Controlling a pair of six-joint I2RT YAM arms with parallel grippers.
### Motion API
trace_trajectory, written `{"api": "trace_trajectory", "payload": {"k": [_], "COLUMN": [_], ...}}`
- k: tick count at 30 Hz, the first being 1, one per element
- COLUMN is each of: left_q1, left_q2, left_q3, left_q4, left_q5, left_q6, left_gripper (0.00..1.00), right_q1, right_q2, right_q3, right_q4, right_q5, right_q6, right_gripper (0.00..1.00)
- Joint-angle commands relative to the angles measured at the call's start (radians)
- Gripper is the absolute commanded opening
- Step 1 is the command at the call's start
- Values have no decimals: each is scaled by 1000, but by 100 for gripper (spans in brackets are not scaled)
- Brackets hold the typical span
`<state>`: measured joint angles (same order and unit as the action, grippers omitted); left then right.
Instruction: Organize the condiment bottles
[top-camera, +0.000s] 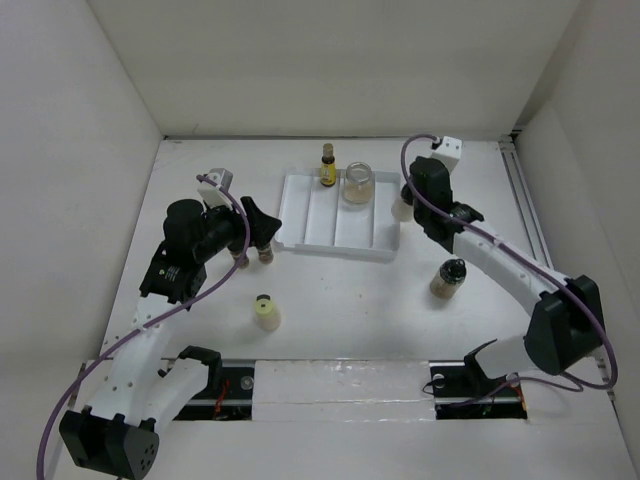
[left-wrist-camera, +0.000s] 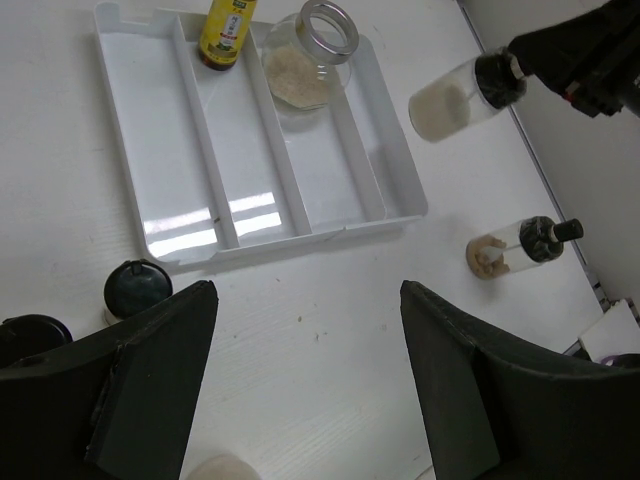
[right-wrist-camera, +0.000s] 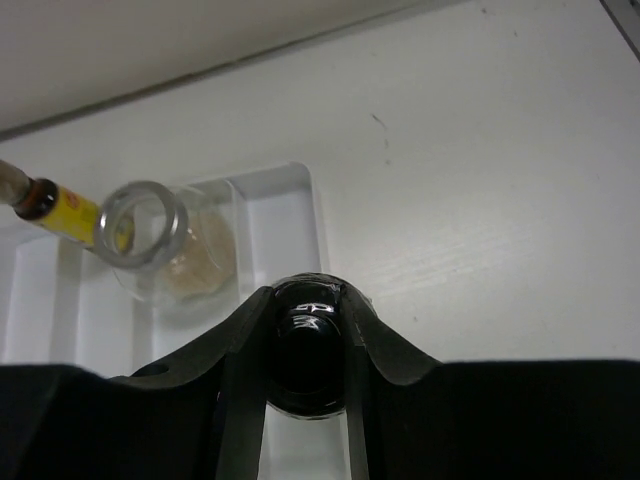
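The left claw hangs spread over the tabletop, pinching nothing, with dark-capped shakers just beside it. Further right lies the white tray, its slots running away from the arms. Just outside the tray's right wall, the pale cream bottle is pinched by its black cap in the right claw. The empty outermost slot lies immediately to the bottle's left, so a short leftward carry probably suffices.

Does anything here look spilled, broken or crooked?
Nothing looks spilled or broken. The pale bottle hangs about upright beside the white tray, because the right gripper is shut on its black cap.
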<state>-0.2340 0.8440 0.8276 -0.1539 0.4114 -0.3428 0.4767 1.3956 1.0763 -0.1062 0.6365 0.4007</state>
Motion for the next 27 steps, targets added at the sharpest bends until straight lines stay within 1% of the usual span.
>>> {"api": "trace_trajectory", "payload": {"k": [1, 4, 5, 7, 13, 24, 27], "left_q1": [2, 2, 2, 2, 2, 2, 2], "left_q2": [7, 7, 7, 7, 16, 17, 17], "left_q3": [19, 19, 19, 19, 19, 19, 19], "left_q4": [40, 40, 40, 40, 31, 31, 31], "left_q5": [10, 10, 10, 10, 1, 1, 1], "left_q6": [-4, -4, -4, 5, 5, 5, 5], "left_gripper": [70, 70, 70, 70, 70, 70, 70], "right_q1": [0, 0, -12, -26, -55, -82, -82], "right_q2": [87, 172, 190, 244, 332, 485, 517], "right_q3": [117, 180, 197, 238, 324, 395, 405], "right_q4": [157, 194, 206, 227, 227, 249, 249], "right_q5": [-3, -30, -70, -95, -144, -135, -135], "right_q6": [-59, -80, -80, -89, -89, -99, -109], "right_gripper": [21, 21, 21, 20, 20, 21, 25]}}
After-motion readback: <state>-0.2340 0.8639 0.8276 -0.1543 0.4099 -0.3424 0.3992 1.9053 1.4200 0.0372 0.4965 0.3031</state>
